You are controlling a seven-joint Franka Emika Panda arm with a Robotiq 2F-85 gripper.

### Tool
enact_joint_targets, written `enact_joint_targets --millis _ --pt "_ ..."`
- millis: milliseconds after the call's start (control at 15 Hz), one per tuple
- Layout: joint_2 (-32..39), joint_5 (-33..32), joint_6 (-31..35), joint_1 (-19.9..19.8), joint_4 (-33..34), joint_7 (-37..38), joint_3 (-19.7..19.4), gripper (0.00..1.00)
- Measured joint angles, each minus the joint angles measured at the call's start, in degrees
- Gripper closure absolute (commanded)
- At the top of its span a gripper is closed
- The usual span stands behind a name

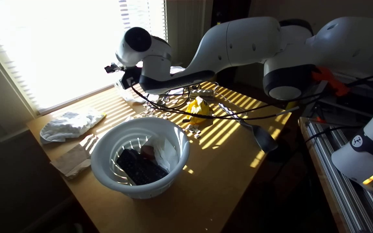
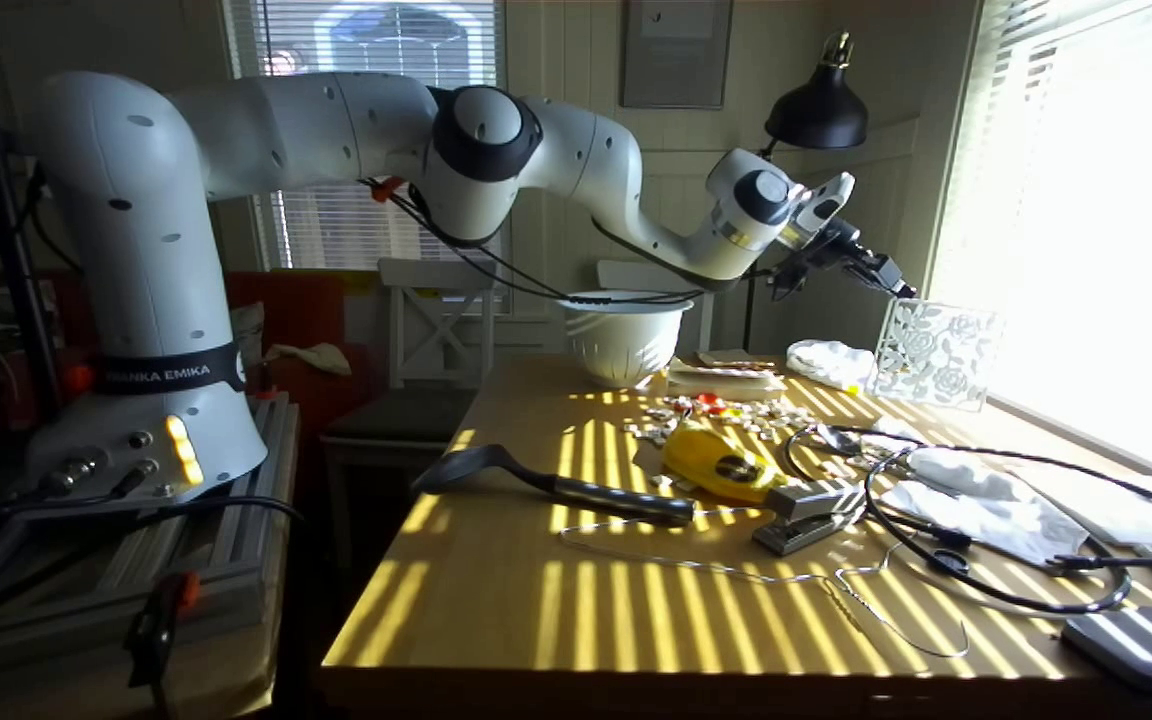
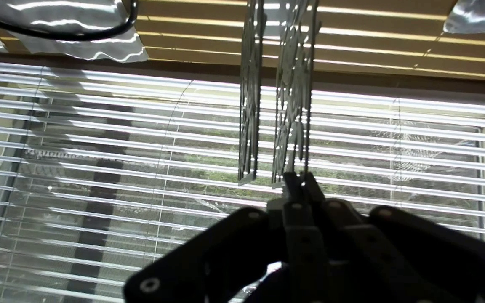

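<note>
A white openwork holder [image 2: 939,352] with a rose pattern stands upright at the window side of the table in an exterior view. My gripper [image 2: 904,290] is at its upper corner. In the wrist view, the holder's thin panels [image 3: 249,92] appear edge-on, and the dark fingertips [image 3: 301,176] are close together on the end of one panel's edge. The gripper also shows in an exterior view [image 1: 119,77], against the bright window, where the holder is hard to make out. Whether the holder's base rests on the table cannot be told.
A white basket [image 1: 97,168] holds a black keypad-like object and paper. A white cloth [image 1: 71,126], yellow bag [image 2: 716,462], black spoon [image 2: 626,498], stapler [image 2: 811,515], looped black cable [image 2: 1121,590] and small scattered pieces lie on the table. Window blinds [image 3: 141,168] stand close behind.
</note>
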Motion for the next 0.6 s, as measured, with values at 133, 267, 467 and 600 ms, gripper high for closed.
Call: enact_joint_targets --millis 133,267,467,600 --pt "1.7 0.0 0.9 0.4 1.3 3.1 -2.6 0.99" --pt "3.0 0.0 1.3 0.8 2.2 5.8 -4.8 0.99" --pt "5.0 0.0 1.7 1.8 3.2 9.9 -8.3 0.99" --pt "6.2 0.0 1.9 2.6 3.9 12.7 -10.8 0.99"
